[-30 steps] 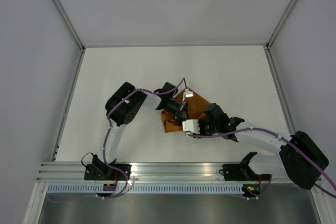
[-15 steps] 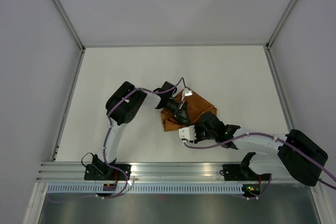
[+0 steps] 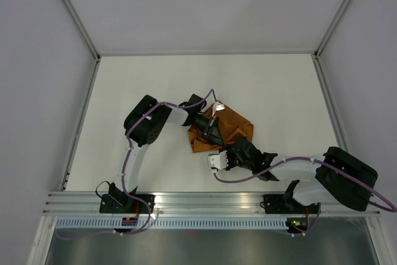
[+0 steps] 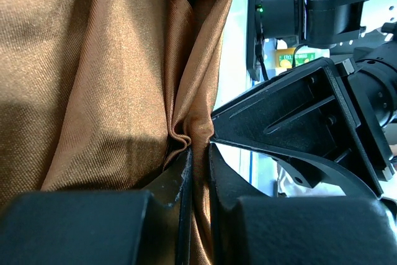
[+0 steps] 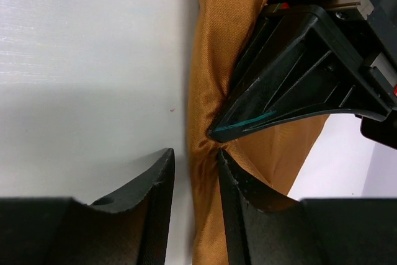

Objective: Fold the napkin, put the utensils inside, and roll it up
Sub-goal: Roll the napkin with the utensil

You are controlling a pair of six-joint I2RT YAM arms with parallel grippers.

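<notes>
Left gripper (image 4: 198, 151) nearly closed, we're pinching a napkin (image 4: 93, 72) fold; right gripper (image 5: 195, 161) part open beside its edge, holding nothing.

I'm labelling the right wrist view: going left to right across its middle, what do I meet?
White table → rust-brown cloth napkin → black left gripper, pinching the napkin's fold.

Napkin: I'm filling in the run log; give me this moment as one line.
napkin bunched on table | left gripper shut on a napkin fold | right gripper open at napkin's edge | fork not visible
</notes>
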